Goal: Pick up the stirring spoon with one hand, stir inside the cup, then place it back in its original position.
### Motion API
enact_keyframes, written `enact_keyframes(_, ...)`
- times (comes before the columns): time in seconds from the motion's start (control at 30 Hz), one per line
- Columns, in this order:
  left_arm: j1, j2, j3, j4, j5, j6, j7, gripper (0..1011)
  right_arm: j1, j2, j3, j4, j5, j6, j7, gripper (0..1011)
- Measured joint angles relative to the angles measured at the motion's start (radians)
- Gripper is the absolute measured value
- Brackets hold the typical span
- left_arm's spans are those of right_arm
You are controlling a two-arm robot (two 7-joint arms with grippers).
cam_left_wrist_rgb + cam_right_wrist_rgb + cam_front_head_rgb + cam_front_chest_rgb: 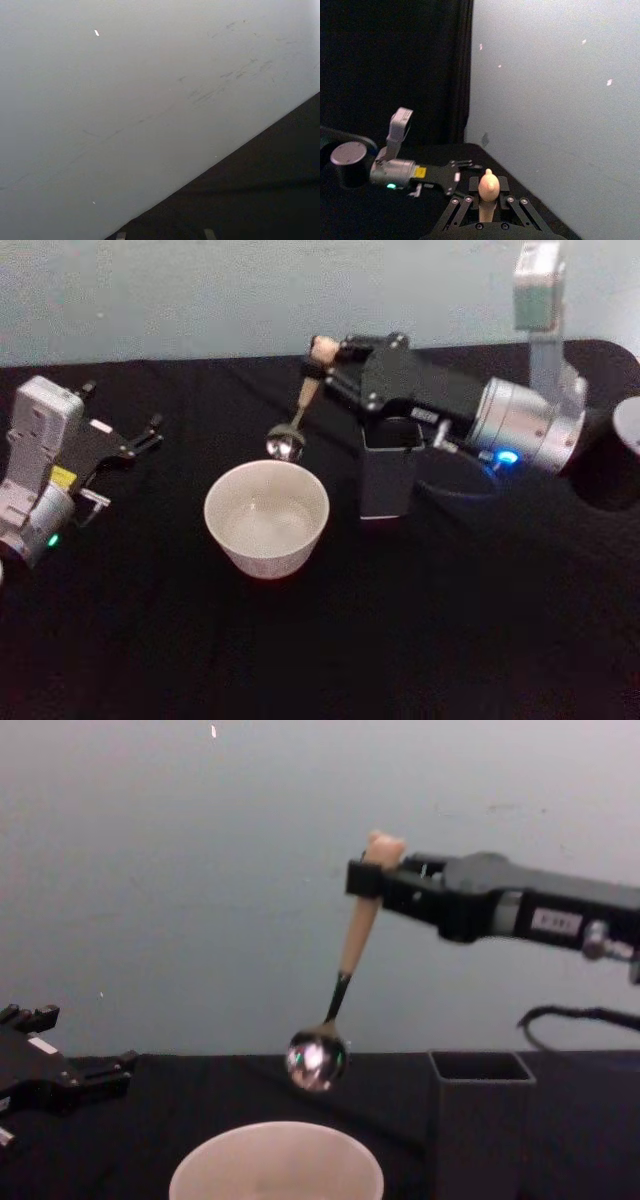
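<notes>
right gripper (318, 362): pinching stirring spoon (303, 400) just under its knob
stirring spoon: tilted, bowl down, above cup (266, 548) far rim, apart
left gripper (145, 437): spread, parked far left

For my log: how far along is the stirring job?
Done: the right gripper holds the stirring spoon by its handle, lifted. In hand: its bowl hangs near the far rim of the cup, not inside. Left: putting it back, and perhaps the stirring, which can't be judged. The left gripper sits open at the left.
</notes>
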State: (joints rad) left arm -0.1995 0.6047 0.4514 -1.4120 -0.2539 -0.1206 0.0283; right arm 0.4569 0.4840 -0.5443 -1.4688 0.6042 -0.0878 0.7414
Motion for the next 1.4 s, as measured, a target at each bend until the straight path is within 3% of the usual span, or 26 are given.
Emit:
enact_keyframes(0.33, 0.000, 0.000, 0.000, 0.000, 0.000, 0.000, 0.000, 1001, -0.005, -0.022, -0.063, 0.047, -0.059, -0.034, 0.014, 212)
enact_keyframes(0.5, 0.000, 0.000, 0.000, 0.000, 0.000, 0.000, 0.000, 1001, 0.004, -0.047, -0.090, 0.096, -0.116, -0.067, 0.012, 212)
enact_keyframes(0.97, 0.000, 0.000, 0.000, 0.000, 0.000, 0.000, 0.000, 1001, 0.028, -0.107, -0.113, 0.199, -0.213, -0.104, -0.016, 212)
enact_keyframes(1.4, 0.000, 0.000, 0.000, 0.000, 0.000, 0.000, 0.000, 1001, 0.032, -0.122, -0.109, 0.216, -0.245, -0.115, -0.012, 212)
